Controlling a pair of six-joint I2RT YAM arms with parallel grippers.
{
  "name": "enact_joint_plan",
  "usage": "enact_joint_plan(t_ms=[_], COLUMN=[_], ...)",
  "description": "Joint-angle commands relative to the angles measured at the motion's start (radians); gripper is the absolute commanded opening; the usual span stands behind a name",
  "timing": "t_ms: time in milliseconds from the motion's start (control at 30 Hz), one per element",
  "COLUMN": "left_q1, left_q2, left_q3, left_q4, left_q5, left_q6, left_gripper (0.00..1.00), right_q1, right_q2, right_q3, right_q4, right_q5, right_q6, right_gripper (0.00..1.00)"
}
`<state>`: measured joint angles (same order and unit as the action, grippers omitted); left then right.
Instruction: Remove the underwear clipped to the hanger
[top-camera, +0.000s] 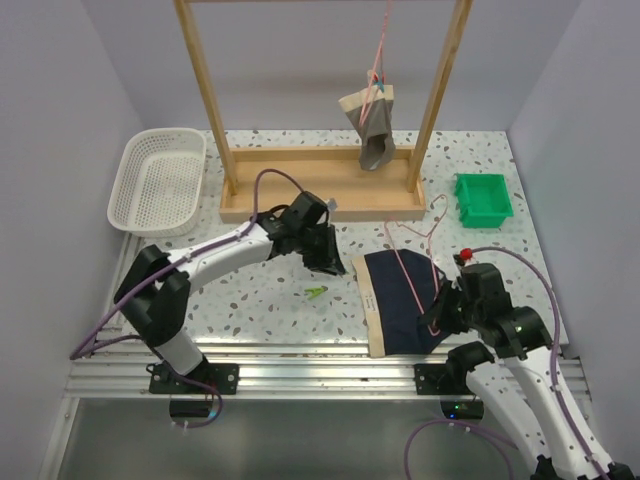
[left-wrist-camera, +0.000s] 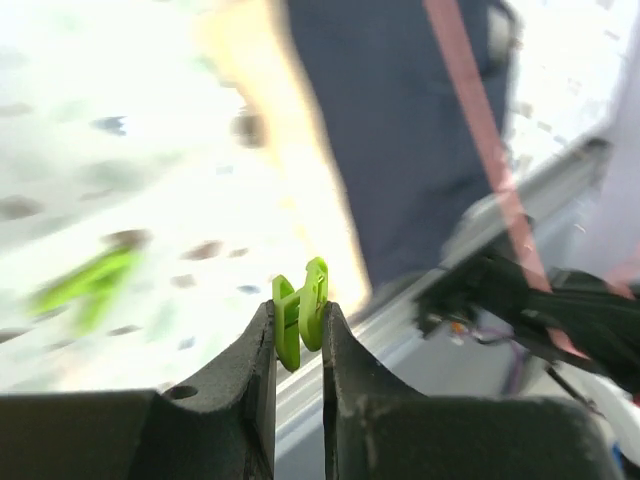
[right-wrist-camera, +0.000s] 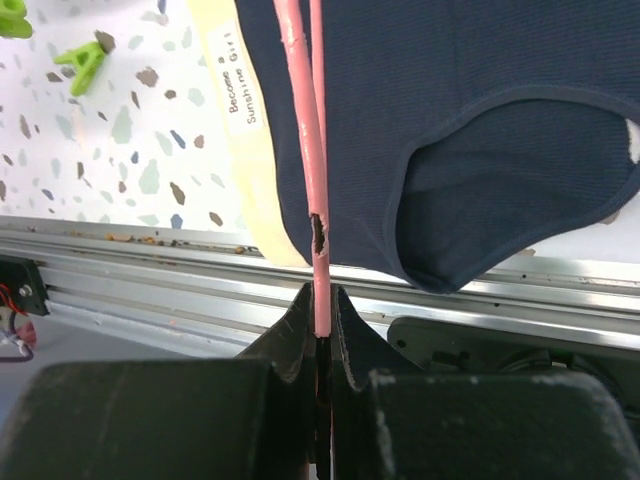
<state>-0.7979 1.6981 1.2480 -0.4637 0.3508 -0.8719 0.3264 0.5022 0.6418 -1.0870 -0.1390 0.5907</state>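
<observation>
Judging by its look, the navy underwear is light, limp knit cloth with no stiffness: it should drape and slide off easily once nothing pins it, and it is best taken by a pinch at the tan waistband along its left edge, where the fabric is doubled and firmest, rather than at the thin leg openings. It lies flat on the surface at the near right, with the pink hanger held in the air above it, running from far to near. The right hand sits at the near right corner of the cloth, its fingers closed tight on the near end of the hanger wire, so the cloth spreads out just beyond its fingertips in the right wrist view. The left hand hovers just left of the waistband, apart from the cloth, closed on a small green clip pinched between its fingertips. A second green clip lies loose on the surface left of the waistband, nearer than that hand. No clip is fastening the navy cloth to the wire. The grey underwear hangs well apart at the far side, clipped to another pink hanger on the wooden rack, equally soft by its sag.
</observation>
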Motion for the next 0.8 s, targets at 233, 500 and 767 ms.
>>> enact_joint_plan(t_ms=[233,500,767], left_q1=[0.157,0.181,0.183], left_q2=[-0.196,-0.175,-0.181], left_q3=[-0.344,-0.337,-0.306], left_q4=[0.072,0.105,0.06], left_q5=[-0.207,-0.262,-0.328], left_q6=[0.198,0.218,0.251], left_gripper=[0.0,0.4,0.89], right_q1=[-0.004,-0.004,-0.004], right_q2=[0.053,0.096,0.295], right_q3=[0.301,0.516,0.792], right_q4=[-0.069,-0.158,-0.148], right_q5=[0.02,-0.018,0.209], right_q6=[-0.028,-0.092,-0.199], right_gripper=[0.0,0.0,0.0])
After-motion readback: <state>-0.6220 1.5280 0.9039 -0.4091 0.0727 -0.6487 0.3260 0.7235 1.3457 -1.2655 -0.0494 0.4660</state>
